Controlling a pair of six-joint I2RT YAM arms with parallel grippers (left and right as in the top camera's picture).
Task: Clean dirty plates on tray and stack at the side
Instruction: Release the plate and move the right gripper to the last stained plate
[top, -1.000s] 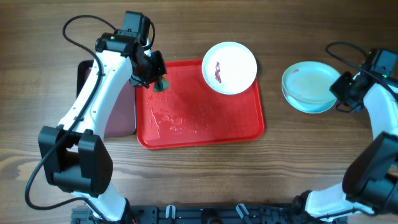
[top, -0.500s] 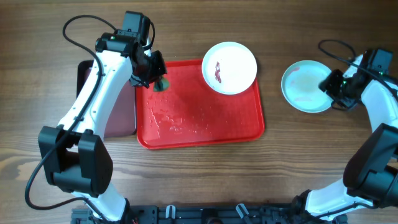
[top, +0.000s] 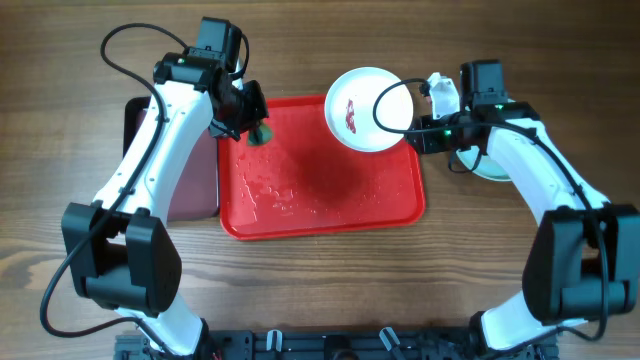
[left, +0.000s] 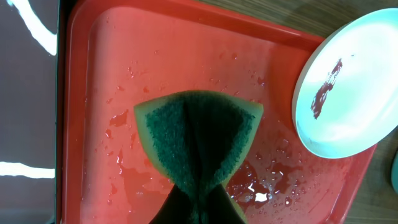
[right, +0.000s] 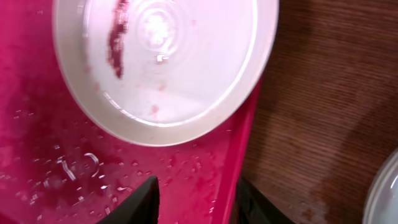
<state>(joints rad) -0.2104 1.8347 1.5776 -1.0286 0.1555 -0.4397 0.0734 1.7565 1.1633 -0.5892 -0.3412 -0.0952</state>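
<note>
Wood-grain table (top: 560, 60) runs across the overhead view, carrying two trays, one sponge and two arms. One red tray (top: 330, 195) lies at centre with its long axis left to right. One maroon tray (top: 195, 185) sits against its left side, partly under the left arm. One white plate (top: 375, 125) rests in the tray's far right corner, and its red sauce streak runs roughly front to back. A sliver of a blue plate (top: 490, 173) shows off the tray under the right arm; whether it is one plate or a stack cannot be told. The left gripper (top: 248, 125) is clamped on the green sponge (top: 262, 136) over the tray's far left corner. The right gripper (top: 416, 137) hangs at the tray's right edge, just beside the plate.

Left wrist: the left gripper (left: 196, 202) pinches the sponge (left: 199, 134) into a fold above the wet tray (left: 124, 62). The plate (left: 348, 93) is to the right.

Right wrist: the right gripper (right: 196, 199) has its jaws partly apart and holds nothing. One finger is over the tray (right: 62, 168) and the other over the table (right: 323, 93). The plate (right: 186, 74) lies just ahead, untouched.
</note>
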